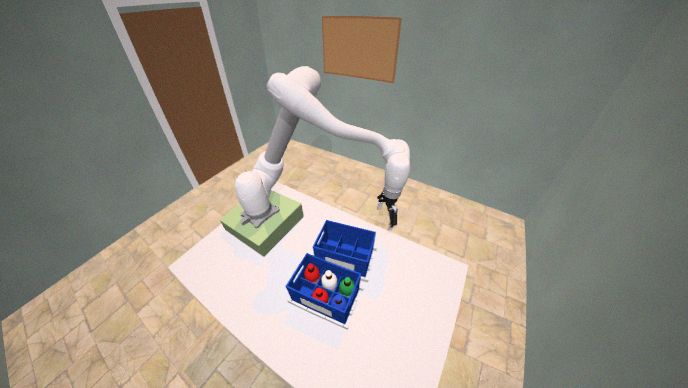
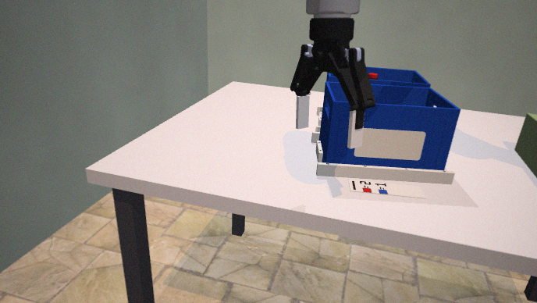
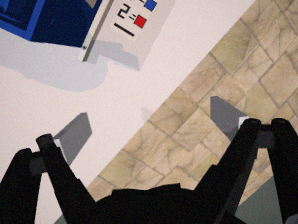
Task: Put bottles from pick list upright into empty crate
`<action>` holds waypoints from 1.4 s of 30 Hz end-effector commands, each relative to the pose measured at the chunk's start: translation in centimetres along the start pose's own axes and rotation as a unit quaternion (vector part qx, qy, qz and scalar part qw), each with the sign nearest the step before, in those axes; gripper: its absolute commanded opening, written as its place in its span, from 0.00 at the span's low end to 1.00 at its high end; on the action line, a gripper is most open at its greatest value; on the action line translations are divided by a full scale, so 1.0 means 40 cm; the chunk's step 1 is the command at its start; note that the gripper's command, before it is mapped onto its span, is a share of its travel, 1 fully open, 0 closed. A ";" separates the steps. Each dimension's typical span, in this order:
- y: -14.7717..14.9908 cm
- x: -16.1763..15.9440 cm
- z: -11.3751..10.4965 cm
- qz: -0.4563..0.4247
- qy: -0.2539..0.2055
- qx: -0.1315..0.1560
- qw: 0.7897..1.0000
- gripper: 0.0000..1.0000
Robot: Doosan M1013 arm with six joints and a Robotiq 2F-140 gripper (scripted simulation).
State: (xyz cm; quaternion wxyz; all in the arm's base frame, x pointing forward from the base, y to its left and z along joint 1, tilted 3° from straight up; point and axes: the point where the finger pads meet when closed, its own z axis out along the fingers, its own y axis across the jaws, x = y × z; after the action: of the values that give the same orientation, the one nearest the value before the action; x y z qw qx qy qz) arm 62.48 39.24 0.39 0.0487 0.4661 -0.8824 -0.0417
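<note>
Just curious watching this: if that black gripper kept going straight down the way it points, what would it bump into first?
Probably the white table near its edge. The open gripper hangs empty, pointing down beside the empty blue crate and short of the pick list. Depth is unclear; one finger may pass the edge toward the floor.

two blue crates (image 1: 344, 245), five bottles (image 1: 329, 280): two red, one white, one green, one blue, one pick list (image 2: 386, 188)

Matt white table (image 2: 218, 148); smooth blue plastic crate (image 2: 437, 137).
</note>
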 end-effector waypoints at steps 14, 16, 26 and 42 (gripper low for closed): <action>0.000 0.000 0.000 0.000 0.000 0.000 1.000 1.00; 0.000 0.000 0.000 0.000 0.000 0.000 1.000 1.00; 0.012 -0.001 -0.112 0.000 0.000 0.000 1.000 0.38; 0.030 -0.001 -0.286 0.000 0.000 0.000 1.000 0.38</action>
State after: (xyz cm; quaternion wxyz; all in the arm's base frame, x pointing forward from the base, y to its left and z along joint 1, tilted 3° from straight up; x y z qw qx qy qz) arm 62.94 39.60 10.99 0.0486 0.4661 -0.8824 -0.0417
